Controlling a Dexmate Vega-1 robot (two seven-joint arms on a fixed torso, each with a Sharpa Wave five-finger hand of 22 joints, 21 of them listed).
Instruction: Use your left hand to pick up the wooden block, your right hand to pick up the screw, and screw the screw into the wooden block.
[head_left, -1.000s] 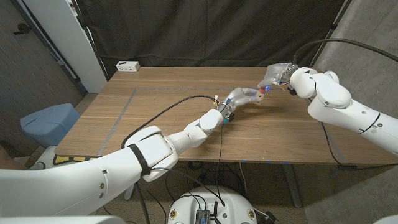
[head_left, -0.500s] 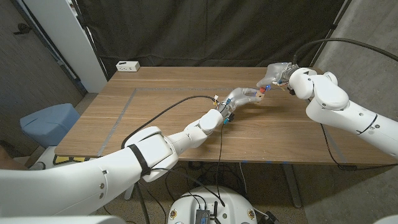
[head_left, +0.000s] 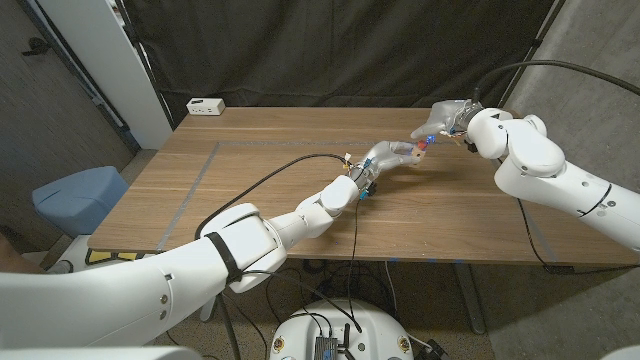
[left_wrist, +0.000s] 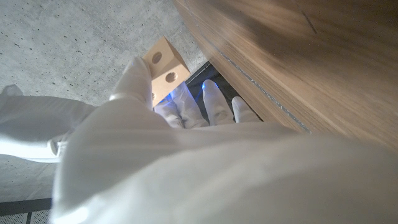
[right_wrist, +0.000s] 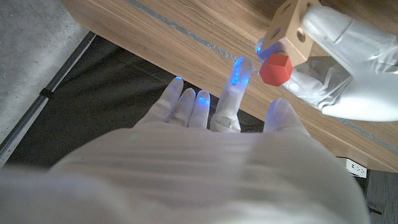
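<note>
Your left hand (head_left: 388, 157) holds the wooden block (right_wrist: 291, 32) up over the far right of the surface (head_left: 250, 190), red screw (right_wrist: 275, 68) seated in its face. Your right hand (head_left: 445, 120) hangs just beside, fingers (right_wrist: 231, 93) spread and holding nothing. Both look light and stiff, the screw's head probably slick, so take it by the flats.

Wooden block (right_wrist: 291, 32) — pale, smooth, matt wood. Screw (right_wrist: 275, 68) — red, plastic-looking, faceted head. Table (head_left: 270, 170) — brown wood grain, satin. Hands — white cloth-like covering.
</note>
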